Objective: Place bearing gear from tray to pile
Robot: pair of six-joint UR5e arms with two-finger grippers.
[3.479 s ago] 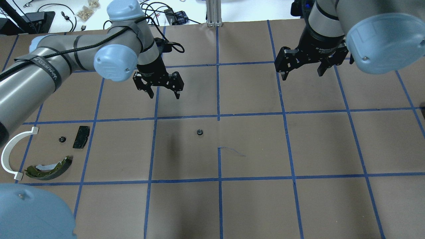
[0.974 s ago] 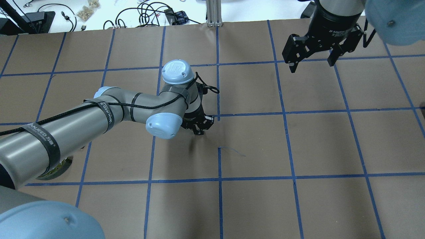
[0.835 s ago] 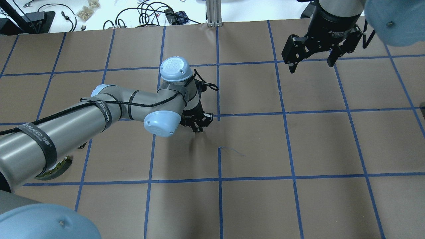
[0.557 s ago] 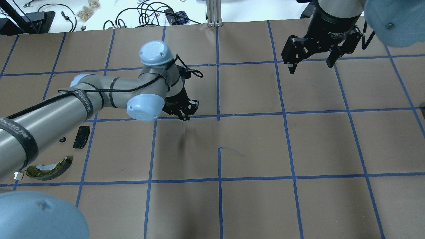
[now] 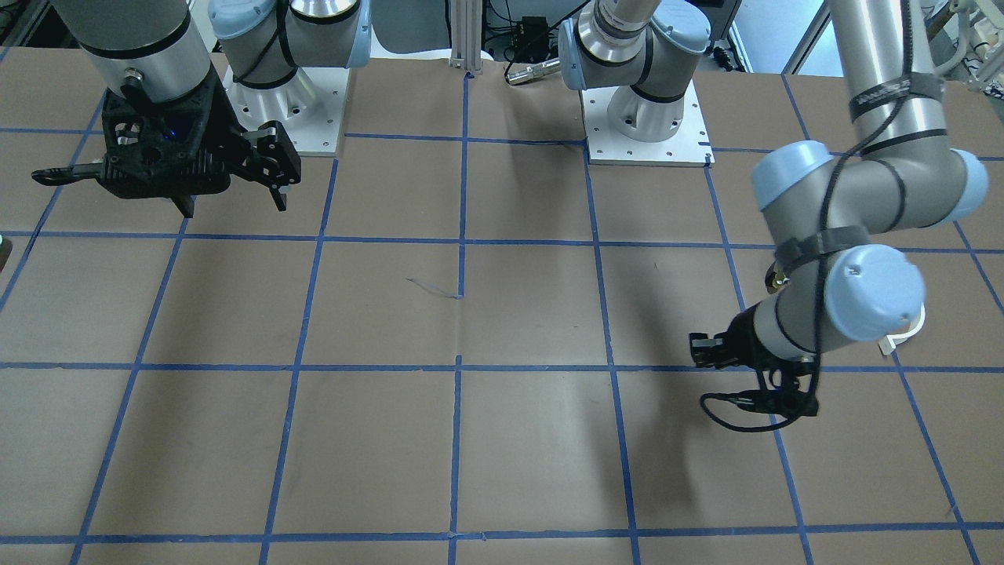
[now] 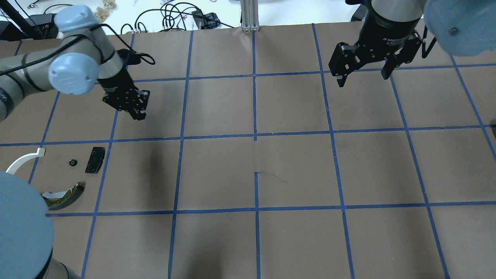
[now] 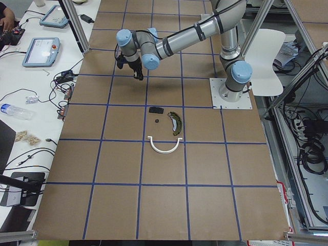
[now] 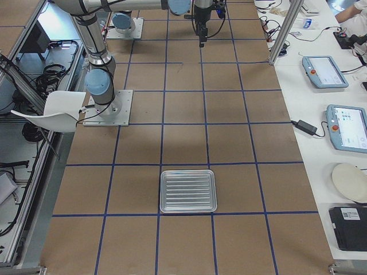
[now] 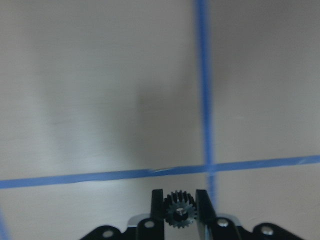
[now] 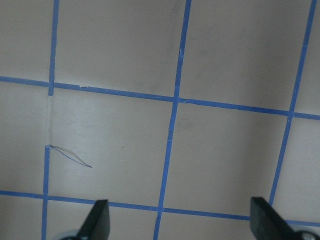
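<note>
**Front-facing view:** The right tool (image 5: pixel 234 205) hangs at the upper left of the frame with its fingers spread wide. The left tool (image 5: pixel 706 350) sits right of centre, mostly hidden behind its own wrist.

**Overhead view:** The left tool (image 6: pixel 137 113) hovers over the brown table (image 6: pixel 294 166) at the upper left, its fingers close together. What it grips is too small to make out here. The pile (image 6: pixel 93 166) lies at the lower left. It holds a white plastic arc (image 6: pixel 23 159), a small black round part (image 6: pixel 71 162), a black rectangular pad (image 6: pixel 95 155) and an olive-and-black brake shoe (image 6: pixel 66 192). The right tool (image 6: pixel 363 79) is at the upper right, fingers wide apart.

**Left side view:** The left tool (image 7: pixel 137 76) is in the upper part of the frame. The pile (image 7: pixel 164 123) is at the centre, well apart from it.

**Right side view:** A ribbed metal tray (image 8: pixel 162 192) lies at the lower centre, well apart from both arms at the top.

**Left wrist view:** At the bottom centre, the bearing gear (image 9: pixel 180 214), small, dark and toothed, is pinched between the two fingers (image 9: pixel 157 207), above the table.

**Right wrist view:** The right tool's fingers (image 10: pixel 97 220) stand at the bottom corners, with only table between them.
</note>
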